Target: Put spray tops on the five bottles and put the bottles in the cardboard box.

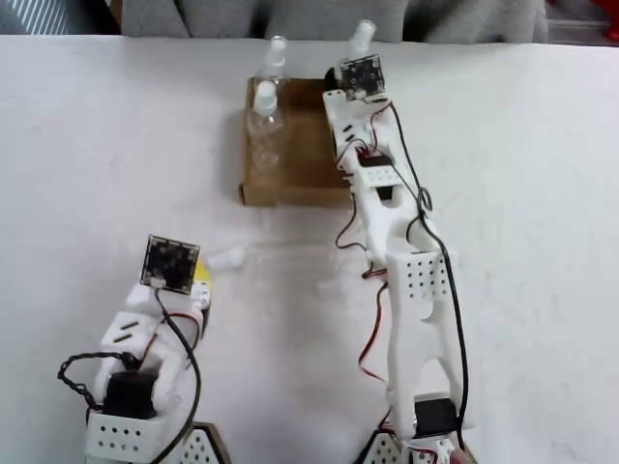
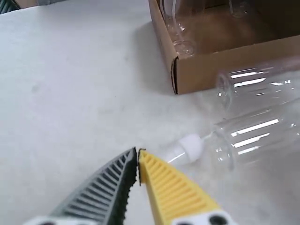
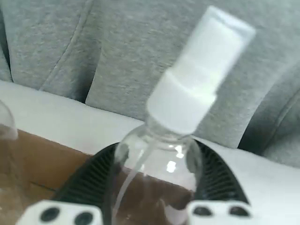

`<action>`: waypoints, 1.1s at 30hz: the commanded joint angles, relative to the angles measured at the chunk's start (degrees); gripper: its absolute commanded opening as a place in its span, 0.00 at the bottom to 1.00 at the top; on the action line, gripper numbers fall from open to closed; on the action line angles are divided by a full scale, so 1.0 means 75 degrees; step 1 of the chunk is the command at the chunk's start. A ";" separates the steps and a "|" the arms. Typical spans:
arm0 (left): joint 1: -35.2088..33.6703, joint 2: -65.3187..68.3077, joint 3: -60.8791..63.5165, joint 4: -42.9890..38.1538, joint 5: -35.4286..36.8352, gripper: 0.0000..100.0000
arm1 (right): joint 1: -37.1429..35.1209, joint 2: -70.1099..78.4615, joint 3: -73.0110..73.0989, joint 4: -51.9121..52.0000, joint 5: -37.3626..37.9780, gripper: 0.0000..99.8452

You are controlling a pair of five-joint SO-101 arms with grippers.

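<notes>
Our right gripper [image 3: 157,171] is clamping a bottle [image 3: 159,154] with its top on, tilted, at the far right corner of the box [image 1: 305,179]. Two capped bottles [image 1: 264,111] are standing along the box's left side. Our left gripper [image 2: 137,159] is sitting closed and empty low over the table [image 1: 97,145]. Its tips are pointing just beside a loose spray top [image 2: 187,146], which is lying next to two bare bottles [image 2: 255,138] on their sides.

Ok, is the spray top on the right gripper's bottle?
On: a white spray top caps the clear bottle in the right gripper.
</notes>
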 commanded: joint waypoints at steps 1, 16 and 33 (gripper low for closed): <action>-0.0041 -0.0088 -0.0023 -0.0176 -0.0059 0.02 | -0.0053 -0.0615 -0.0387 -0.0100 0.0527 0.04; -0.0041 -0.0088 -0.0023 -0.0176 -0.0059 0.02 | -0.0041 -0.0604 -0.0375 0.0053 0.0516 0.29; -0.0041 -0.0088 -0.0023 -0.0176 -0.0059 0.02 | -0.0018 -0.0686 -0.0387 0.0170 -0.0539 0.30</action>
